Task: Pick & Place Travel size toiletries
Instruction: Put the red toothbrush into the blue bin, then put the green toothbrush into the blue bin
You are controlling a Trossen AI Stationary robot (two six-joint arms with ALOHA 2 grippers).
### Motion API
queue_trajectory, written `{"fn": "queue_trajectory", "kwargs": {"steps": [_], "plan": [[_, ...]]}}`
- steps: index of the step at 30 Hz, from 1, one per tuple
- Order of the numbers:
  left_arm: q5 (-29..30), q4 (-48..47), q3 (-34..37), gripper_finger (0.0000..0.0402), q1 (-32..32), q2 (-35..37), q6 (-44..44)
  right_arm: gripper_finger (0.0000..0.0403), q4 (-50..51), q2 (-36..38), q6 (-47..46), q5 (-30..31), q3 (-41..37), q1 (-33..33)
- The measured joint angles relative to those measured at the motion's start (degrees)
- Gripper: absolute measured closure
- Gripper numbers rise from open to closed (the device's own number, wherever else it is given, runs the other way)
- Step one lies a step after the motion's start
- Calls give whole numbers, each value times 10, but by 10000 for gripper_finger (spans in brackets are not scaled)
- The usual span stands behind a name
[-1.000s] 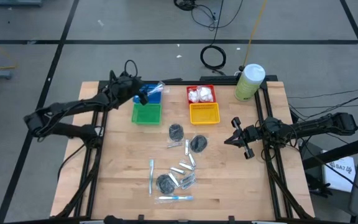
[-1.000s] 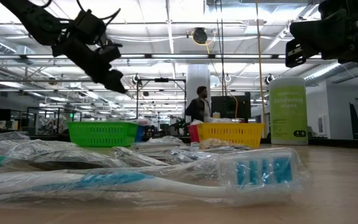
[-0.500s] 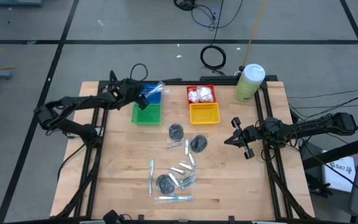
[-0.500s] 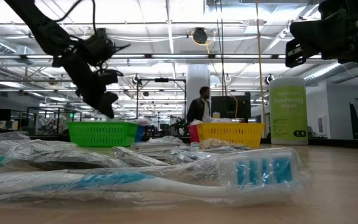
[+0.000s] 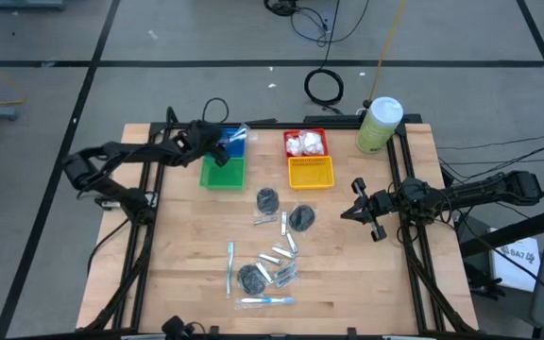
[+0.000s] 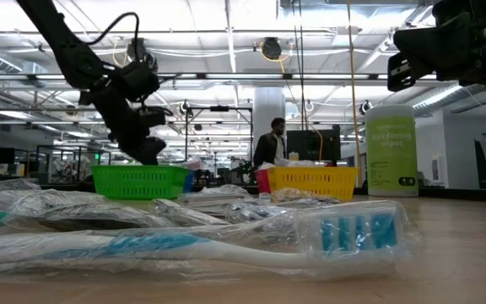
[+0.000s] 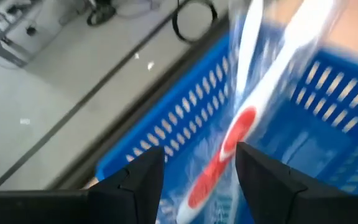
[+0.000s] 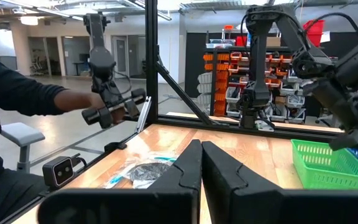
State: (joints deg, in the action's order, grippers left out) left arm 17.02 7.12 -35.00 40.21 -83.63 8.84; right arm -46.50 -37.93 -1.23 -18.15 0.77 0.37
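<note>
I see a pale wood table (image 5: pixel 196 236) in a workshop; canister (image 6: pixel 391 150) reads "disinfecting wipes". Left gripper (image 5: pixel 217 149) fingers spread over the blue basket (image 7: pixel 185 118); right gripper (image 5: pixel 359 210) fingers closed, empty.

Overhead camera looks straight down, low one level across the table; both share the green basket (image 5: pixel 222 172)

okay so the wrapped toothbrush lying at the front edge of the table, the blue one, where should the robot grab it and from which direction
Take the toothbrush at mid-handle, coming straight down from above. It lies flat with its long axis running left-right across the table, so the fingers should close across the thin handle, front to back. It lies right up against the pile behind it, leaving little room on that side.
</note>
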Motion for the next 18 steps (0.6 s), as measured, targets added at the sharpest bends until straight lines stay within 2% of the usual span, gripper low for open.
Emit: {"fn": "queue_trajectory", "kwargs": {"steps": [9,13,18], "plan": [[-9,-14,0,198,-23,111,0,403,0,0,0,0,0,0],[-83,-42,0,204,-57,179,-11,403,0,0,0,0,0,0],[-187,-89,0,210,-133,258,-77,403,0,0,0,0,0,0]]}}
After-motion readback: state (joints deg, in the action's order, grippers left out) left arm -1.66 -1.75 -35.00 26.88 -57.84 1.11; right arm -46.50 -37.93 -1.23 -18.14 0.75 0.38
